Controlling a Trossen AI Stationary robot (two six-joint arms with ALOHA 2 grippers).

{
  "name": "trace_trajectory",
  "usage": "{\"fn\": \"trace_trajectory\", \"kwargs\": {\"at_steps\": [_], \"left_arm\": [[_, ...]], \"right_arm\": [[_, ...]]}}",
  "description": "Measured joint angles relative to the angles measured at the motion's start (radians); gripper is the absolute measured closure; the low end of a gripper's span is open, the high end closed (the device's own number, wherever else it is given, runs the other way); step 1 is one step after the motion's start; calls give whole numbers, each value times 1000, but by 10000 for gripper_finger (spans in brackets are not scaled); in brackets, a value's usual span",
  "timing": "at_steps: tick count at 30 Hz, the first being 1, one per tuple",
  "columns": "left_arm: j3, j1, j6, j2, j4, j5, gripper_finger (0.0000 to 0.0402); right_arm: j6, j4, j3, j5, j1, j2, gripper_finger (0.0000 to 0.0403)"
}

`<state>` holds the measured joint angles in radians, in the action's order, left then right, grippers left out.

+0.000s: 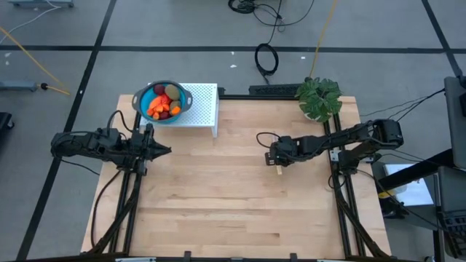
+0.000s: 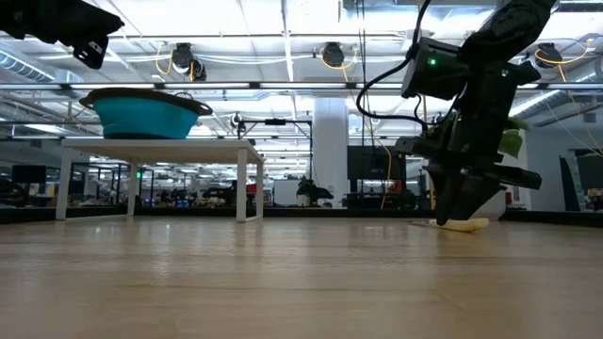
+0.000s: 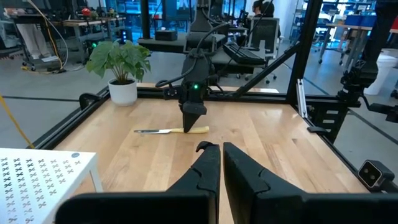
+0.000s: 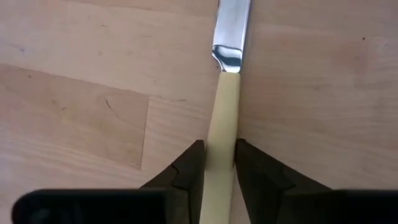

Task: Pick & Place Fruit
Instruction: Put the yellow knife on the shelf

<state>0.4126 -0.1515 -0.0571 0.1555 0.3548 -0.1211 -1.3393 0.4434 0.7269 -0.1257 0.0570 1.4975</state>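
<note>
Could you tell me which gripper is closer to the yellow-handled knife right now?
The right gripper: its fingers straddle the knife handle on the table. The left gripper waits far across the table, near the blue bowl.

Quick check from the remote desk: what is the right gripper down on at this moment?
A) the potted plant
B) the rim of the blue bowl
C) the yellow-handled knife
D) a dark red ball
C: in the right wrist view the right gripper has its fingers on either side of the pale yellow handle of the knife lying on the table; the fruit sits in the blue bowl.
</note>
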Motion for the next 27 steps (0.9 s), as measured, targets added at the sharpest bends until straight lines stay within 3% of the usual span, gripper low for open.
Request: {"fn": "trace_trajectory", "kwargs": {"at_steps": [15,21,27], "left_arm": [[0,0,0,0,1,0,380],[0,0,0,0,1,0,380],[0,0,0,0,0,-2,380]], "right_arm": [[39,-59,-29,23,0,19,263],[15,-56,-60,18,-14,35,290],[-11,-49,-67,-8,-35,35,353]]}}
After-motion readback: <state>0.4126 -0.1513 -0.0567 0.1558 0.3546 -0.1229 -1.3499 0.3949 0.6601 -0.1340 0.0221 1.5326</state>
